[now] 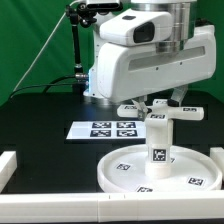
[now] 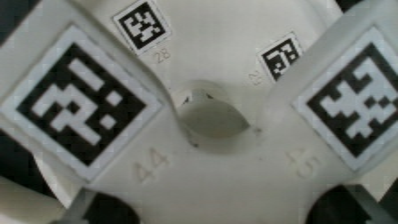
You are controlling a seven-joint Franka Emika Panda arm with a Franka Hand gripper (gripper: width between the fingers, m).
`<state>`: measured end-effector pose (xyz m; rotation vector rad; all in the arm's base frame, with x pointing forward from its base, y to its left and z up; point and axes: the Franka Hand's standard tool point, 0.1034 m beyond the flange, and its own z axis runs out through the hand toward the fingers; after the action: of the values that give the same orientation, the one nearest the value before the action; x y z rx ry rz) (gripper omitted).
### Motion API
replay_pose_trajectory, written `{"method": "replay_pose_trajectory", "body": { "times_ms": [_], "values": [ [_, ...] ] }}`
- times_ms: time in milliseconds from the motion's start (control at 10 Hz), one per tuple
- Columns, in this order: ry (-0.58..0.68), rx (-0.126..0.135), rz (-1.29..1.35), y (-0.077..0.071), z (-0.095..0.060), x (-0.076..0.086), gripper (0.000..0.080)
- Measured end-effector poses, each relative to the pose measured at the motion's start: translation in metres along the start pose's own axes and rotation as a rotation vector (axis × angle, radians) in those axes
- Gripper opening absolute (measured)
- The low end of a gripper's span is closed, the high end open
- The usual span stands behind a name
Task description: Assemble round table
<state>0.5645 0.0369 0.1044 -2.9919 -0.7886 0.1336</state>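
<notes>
The large rimmed round disc (image 1: 125, 172) lies flat at the front of the black table. The short thick post (image 1: 158, 142) stands upright on it, with a tag on its side. The cross-shaped piece (image 1: 133, 108) sits level on top of the post. My gripper (image 1: 159, 104) comes down onto its middle from above. In the wrist view the cross-shaped piece (image 2: 210, 120) fills the picture, showing its tags and the gap between two arms. The middle of it lies between my fingertips (image 2: 79, 204), and the gripper (image 2: 222, 206) is closed against its sides.
The marker board (image 1: 103, 129) lies flat behind the disc, towards the exterior view's left. A white block (image 1: 8, 165) stands at the left edge and a white rail (image 1: 50, 208) runs along the front. A black stand (image 1: 78, 45) rises at the back.
</notes>
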Motion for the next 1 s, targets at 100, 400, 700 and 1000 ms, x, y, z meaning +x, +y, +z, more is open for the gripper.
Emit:
{"method": "replay_pose_trajectory", "body": {
  "times_ms": [100,400,700,1000],
  "values": [
    [0.0,0.0,0.008,0.0,0.0,0.0,0.045],
    [0.007,0.015,0.152,-0.0003,0.0004,-0.0002,0.045],
    [0.039,0.04,0.492,0.0005,0.0009,0.0004,0.045],
    [0.048,0.067,0.728,-0.0012,0.0011,0.0002,0.045]
  ]
}}
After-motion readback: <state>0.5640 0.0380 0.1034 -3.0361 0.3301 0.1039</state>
